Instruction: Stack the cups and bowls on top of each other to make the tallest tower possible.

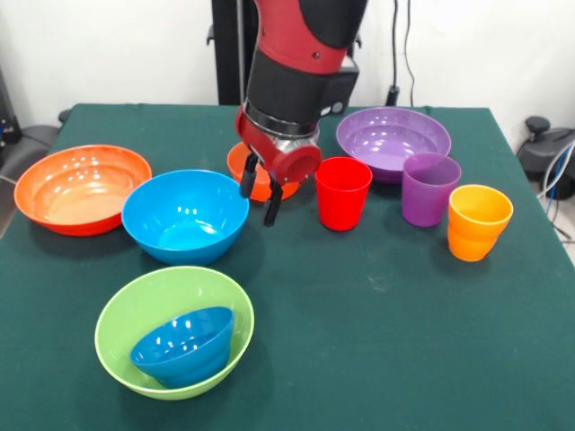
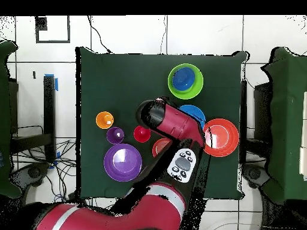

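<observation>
My gripper is open and empty. It hangs well above the table between the deep light blue bowl and the red cup, in front of the small orange bowl, which it partly hides. The lime green bowl stands at the front left with the small dark blue bowl lying tilted inside it. The wide orange-red bowl is at the far left. The wide purple bowl, purple cup and orange cup stand to the right. In the overhead view the arm covers the gripper.
All the things stand on a dark green table cloth. In the overhead view the cups lie in a row to the left of the arm, and the green bowl lies farthest from the base. Cables hang past the table's right edge.
</observation>
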Tool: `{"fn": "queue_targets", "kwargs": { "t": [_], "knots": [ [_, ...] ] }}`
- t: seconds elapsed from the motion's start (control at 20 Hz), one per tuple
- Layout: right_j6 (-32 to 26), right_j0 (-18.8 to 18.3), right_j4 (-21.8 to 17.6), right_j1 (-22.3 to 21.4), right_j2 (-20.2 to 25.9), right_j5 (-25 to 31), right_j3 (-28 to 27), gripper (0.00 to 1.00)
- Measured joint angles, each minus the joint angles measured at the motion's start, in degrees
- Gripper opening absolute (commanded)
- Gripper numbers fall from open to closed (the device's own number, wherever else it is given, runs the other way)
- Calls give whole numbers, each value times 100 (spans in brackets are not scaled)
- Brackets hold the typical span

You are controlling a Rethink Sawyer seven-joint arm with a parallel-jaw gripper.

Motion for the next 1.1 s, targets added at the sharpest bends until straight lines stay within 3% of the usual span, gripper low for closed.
{"fn": "queue_targets", "kwargs": {
  "t": [0.4,1.1],
  "knots": [
    [0,-75,-171,-267,50,1,2,100],
    [0,-50,-492,-93,163,-169,60,100]
  ]
}}
